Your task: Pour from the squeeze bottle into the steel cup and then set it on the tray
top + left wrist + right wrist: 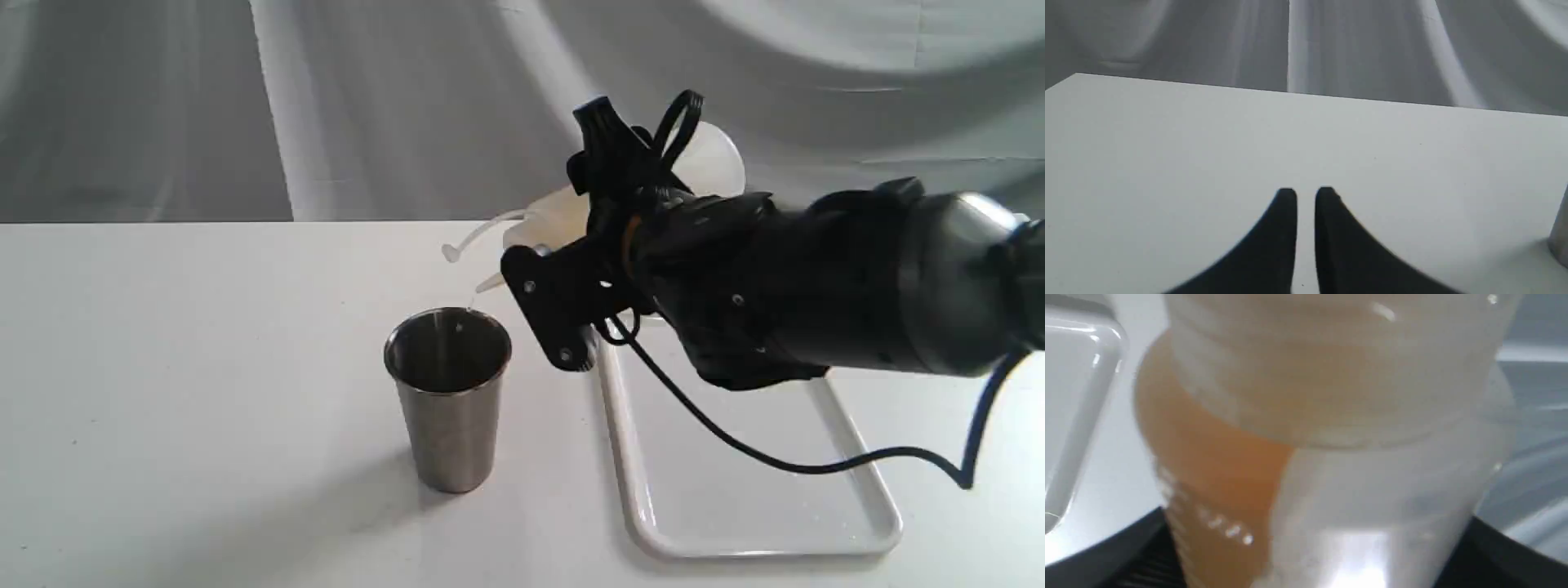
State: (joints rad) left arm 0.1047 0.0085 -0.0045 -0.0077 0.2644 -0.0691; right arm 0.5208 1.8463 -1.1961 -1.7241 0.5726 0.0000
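Observation:
The steel cup (447,392) stands upright on the white table. My right gripper (584,229) is shut on the squeeze bottle (549,219), which is tipped over to the left. The bottle's nozzle (490,283) points down just above the cup's far rim, and its tethered cap (451,251) dangles on its strap. In the right wrist view the bottle (1372,477) fills the frame, with amber liquid (1208,457) pooled to one side. The white tray (735,490) lies empty to the right of the cup, under the arm. My left gripper (1306,196) hovers over bare table, fingers nearly together with nothing between them.
A grey draped curtain (408,106) hangs behind the table's far edge. A black cable (735,445) loops from the right arm over the tray. A sliver of the cup (1560,241) shows at the edge of the left wrist view, and a tray corner (1081,375) in the right wrist view.

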